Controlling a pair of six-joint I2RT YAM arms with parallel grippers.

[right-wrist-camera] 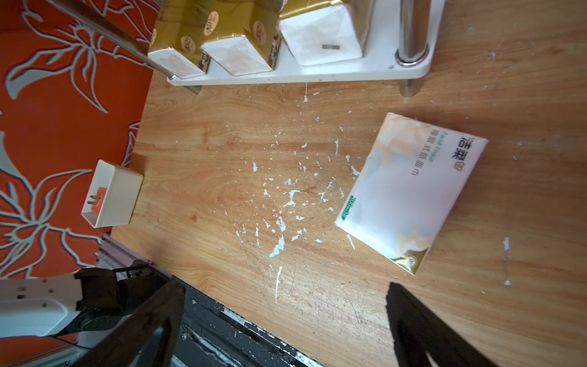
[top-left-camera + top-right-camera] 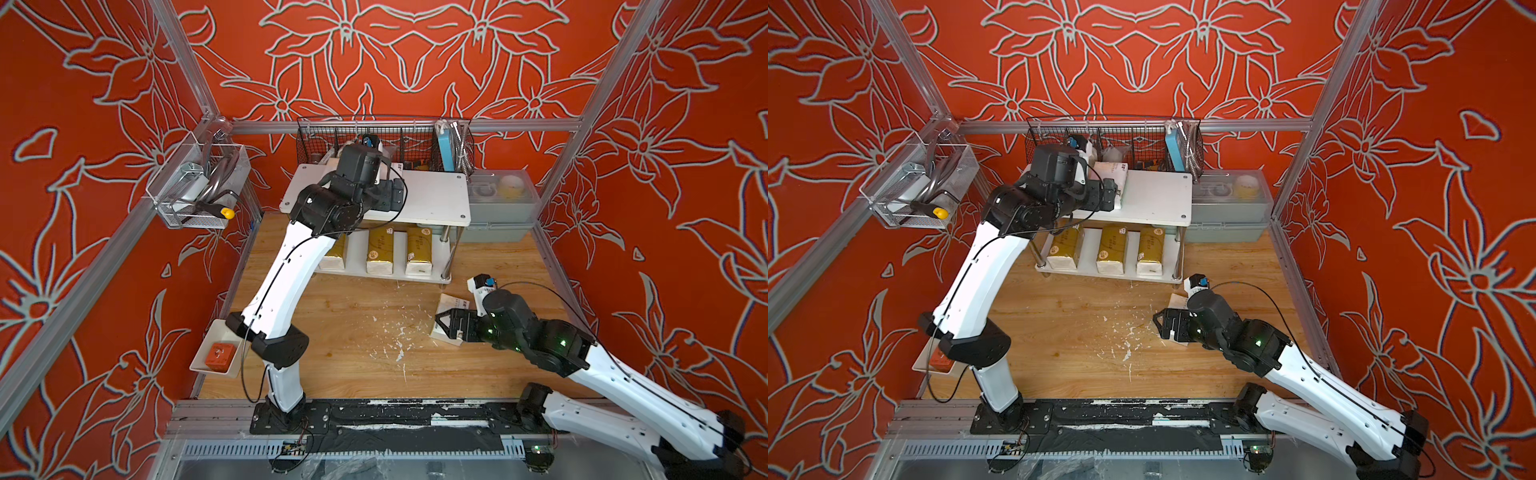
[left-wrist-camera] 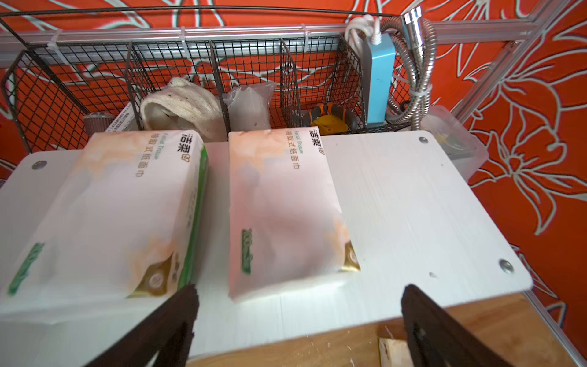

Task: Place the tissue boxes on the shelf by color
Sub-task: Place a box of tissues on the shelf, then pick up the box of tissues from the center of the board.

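Observation:
The shelf (image 2: 436,199) stands at the back of the wooden table. Three gold tissue boxes (image 2: 380,249) (image 2: 1112,249) (image 1: 241,54) line its lower board. Two white tissue boxes with green print (image 3: 104,216) (image 3: 282,209) lie side by side on its top board (image 3: 413,206). My left gripper (image 3: 298,295) (image 2: 392,195) hangs open over that board's front edge, just short of the second white box and holding nothing. A third white tissue box (image 1: 409,193) (image 2: 451,305) lies flat on the table. My right gripper (image 1: 286,289) (image 2: 442,322) hovers open beside its corner, empty.
A black wire basket (image 2: 386,141) hangs behind the shelf, with a grey lidded bin (image 2: 498,203) to its right. A white tray with an orange block (image 2: 218,353) sits at the table's left edge. A clear holder (image 2: 199,187) is fixed to the left wall.

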